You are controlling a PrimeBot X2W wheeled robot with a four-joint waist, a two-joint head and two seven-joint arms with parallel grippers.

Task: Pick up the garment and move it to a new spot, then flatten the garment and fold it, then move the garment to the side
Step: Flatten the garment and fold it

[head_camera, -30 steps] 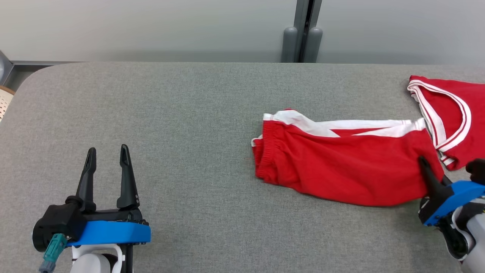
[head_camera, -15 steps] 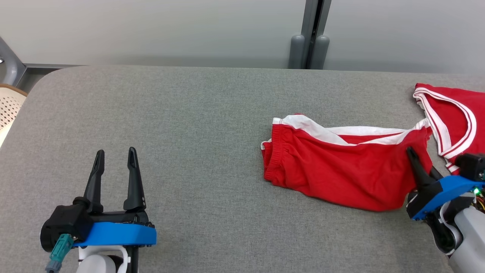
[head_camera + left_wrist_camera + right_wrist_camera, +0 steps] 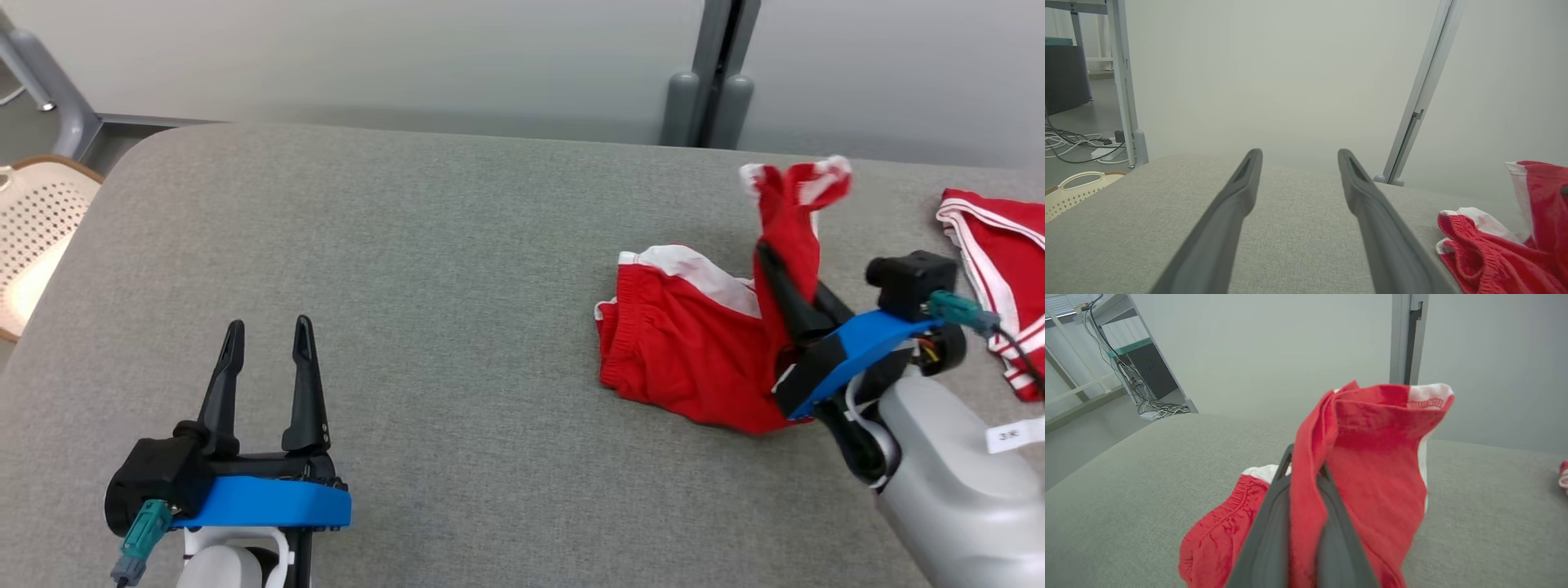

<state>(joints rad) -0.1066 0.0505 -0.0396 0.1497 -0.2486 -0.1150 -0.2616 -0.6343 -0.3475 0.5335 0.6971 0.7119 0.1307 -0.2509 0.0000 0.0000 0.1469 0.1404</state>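
The garment (image 3: 678, 343) is a pair of red shorts with white trim, on the grey table at the right. My right gripper (image 3: 771, 261) is shut on one end of it, and that end stands lifted above the table, flapping over the fingertips. In the right wrist view the red cloth (image 3: 1367, 457) is pinched between the two dark fingers (image 3: 1267, 535), with the waistband end (image 3: 1216, 535) still lying on the table. At the lower left my left gripper (image 3: 265, 331) rests open and empty, far from the shorts. Its wrist view shows the garment (image 3: 1494, 249) off to the right.
A second red garment with white stripes (image 3: 1000, 269) lies at the table's right edge. A cream perforated basket (image 3: 33, 229) stands on the floor beyond the table's left corner. A grey post (image 3: 710, 82) rises behind the table (image 3: 457, 245).
My right gripper has lifted the right end of the shorts up and toward the left, bunching the garment. The camera has shifted. The left gripper has stayed put.
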